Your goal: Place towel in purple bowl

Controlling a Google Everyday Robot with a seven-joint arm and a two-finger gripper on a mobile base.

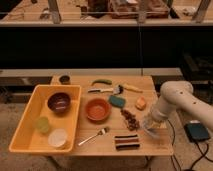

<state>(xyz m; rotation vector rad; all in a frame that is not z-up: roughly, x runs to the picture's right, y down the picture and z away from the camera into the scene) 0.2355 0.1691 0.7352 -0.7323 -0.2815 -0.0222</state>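
Note:
The purple bowl sits at the back of a yellow tray on the left of the table. A dark folded cloth with pale stripes, which I take for the towel, lies near the table's front edge. My gripper hangs from the white arm at the table's right front, just right of the towel and above it. It is holding a pale bluish item above the tabletop.
The tray also holds a green cup and a white cup. An orange bowl, fork, green sponge, dark snack pile, orange item, brush and banana lie on the table.

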